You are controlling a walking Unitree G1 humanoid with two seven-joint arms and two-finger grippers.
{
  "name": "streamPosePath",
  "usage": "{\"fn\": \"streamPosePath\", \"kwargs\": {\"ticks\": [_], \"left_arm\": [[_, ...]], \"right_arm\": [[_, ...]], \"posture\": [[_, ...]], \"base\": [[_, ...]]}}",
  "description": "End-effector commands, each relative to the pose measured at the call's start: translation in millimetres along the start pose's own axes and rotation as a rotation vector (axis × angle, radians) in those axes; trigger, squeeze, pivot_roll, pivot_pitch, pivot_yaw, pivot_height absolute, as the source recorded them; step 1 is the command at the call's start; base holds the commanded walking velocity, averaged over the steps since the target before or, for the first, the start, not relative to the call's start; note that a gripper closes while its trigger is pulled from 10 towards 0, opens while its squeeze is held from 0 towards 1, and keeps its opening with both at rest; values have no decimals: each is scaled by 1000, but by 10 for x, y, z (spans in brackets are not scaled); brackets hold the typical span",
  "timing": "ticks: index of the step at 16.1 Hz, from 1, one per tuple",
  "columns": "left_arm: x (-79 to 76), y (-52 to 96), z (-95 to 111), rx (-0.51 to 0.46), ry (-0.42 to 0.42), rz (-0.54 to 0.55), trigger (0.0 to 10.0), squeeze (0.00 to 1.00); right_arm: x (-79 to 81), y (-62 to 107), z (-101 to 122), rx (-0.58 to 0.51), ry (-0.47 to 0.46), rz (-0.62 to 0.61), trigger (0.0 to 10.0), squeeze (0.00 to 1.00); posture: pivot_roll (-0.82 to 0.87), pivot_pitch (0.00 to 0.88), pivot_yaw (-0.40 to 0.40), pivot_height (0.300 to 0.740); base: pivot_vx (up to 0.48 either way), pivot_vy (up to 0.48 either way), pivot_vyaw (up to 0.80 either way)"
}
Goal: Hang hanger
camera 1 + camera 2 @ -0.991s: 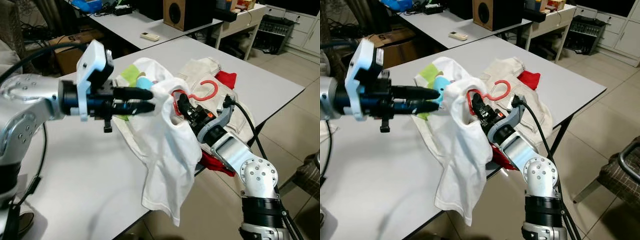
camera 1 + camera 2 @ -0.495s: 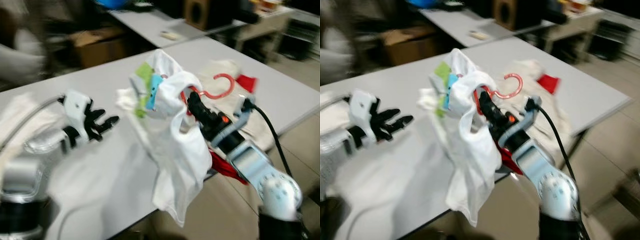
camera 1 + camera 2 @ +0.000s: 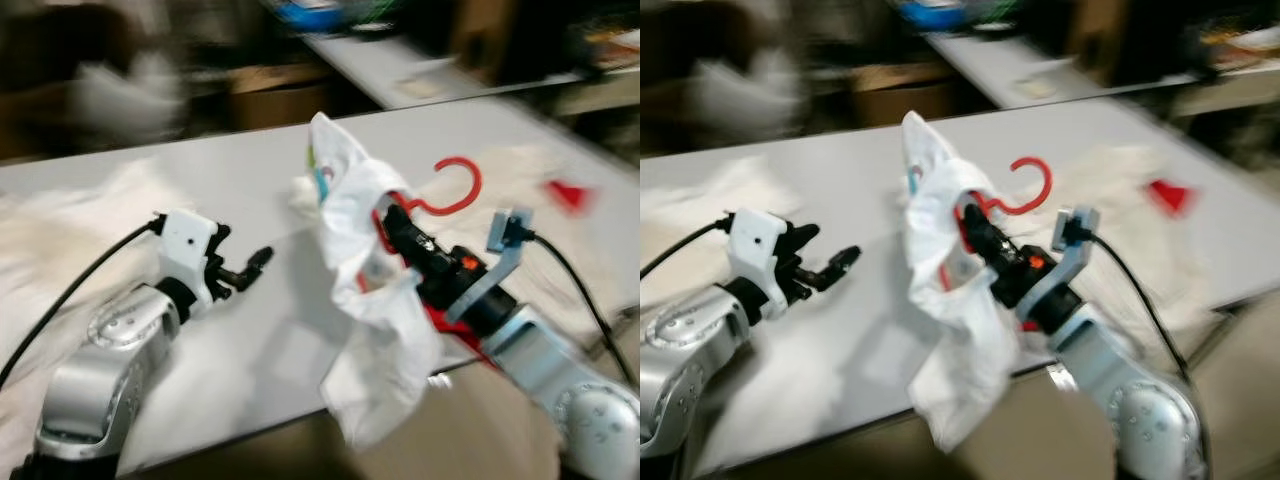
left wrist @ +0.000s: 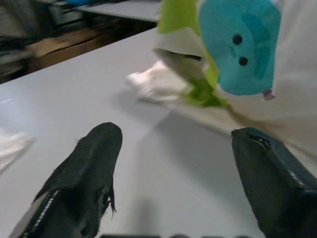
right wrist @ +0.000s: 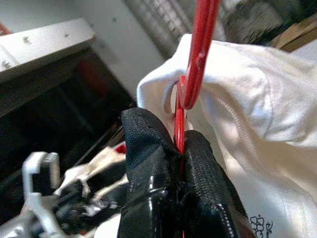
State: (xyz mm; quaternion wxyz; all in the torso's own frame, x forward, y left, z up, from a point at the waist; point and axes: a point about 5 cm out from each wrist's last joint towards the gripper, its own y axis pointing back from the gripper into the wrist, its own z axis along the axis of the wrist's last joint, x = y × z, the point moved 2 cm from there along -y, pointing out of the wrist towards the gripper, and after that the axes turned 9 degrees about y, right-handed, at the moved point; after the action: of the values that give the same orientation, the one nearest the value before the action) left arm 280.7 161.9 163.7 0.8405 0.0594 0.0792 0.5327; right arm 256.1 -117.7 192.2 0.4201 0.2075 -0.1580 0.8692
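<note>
**Right jaws pinched on the hanger, left ones free: carry it steady**

Jaws first: the right gripper (image 5: 181, 163) is clamped tight on the red hanger (image 3: 455, 190) just below its hook, and the left gripper (image 4: 173, 168) has its jaws spread wide with nothing in them, low over the counter (image 3: 250, 180) on the left.

The hanger sits up above the counter's near edge, hook pointing up, with a white shirt (image 3: 375, 320) draped off it and dangling past the edge. More clothes lie on the counter's right side.

Both eye views are blurry, so no rail or rod can be made out. My take: keep the hook upright and the pinch firm, move slow so the shirt doesn't swing or slide off, and keep the left arm clear of the hanging cloth.
</note>
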Motion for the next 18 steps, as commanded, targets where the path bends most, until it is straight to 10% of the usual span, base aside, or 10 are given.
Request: {"fn": "streamPosePath", "kwargs": {"ticks": [1, 18], "left_arm": [[3, 0, 42, -12, -13, 9, 10000, 725], [-150, -138, -9, -48, 55, 31, 10000, 722]], "right_arm": [[61, -20, 19, -4, 12, 35, 10000, 0], [-41, 47, 5, 12, 60, 15, 10000, 0]], "posture": [[-132, 0, 65, 719], [-127, 0, 45, 719]], "base": [[0, 0, 800], [0, -58, 785]]}}
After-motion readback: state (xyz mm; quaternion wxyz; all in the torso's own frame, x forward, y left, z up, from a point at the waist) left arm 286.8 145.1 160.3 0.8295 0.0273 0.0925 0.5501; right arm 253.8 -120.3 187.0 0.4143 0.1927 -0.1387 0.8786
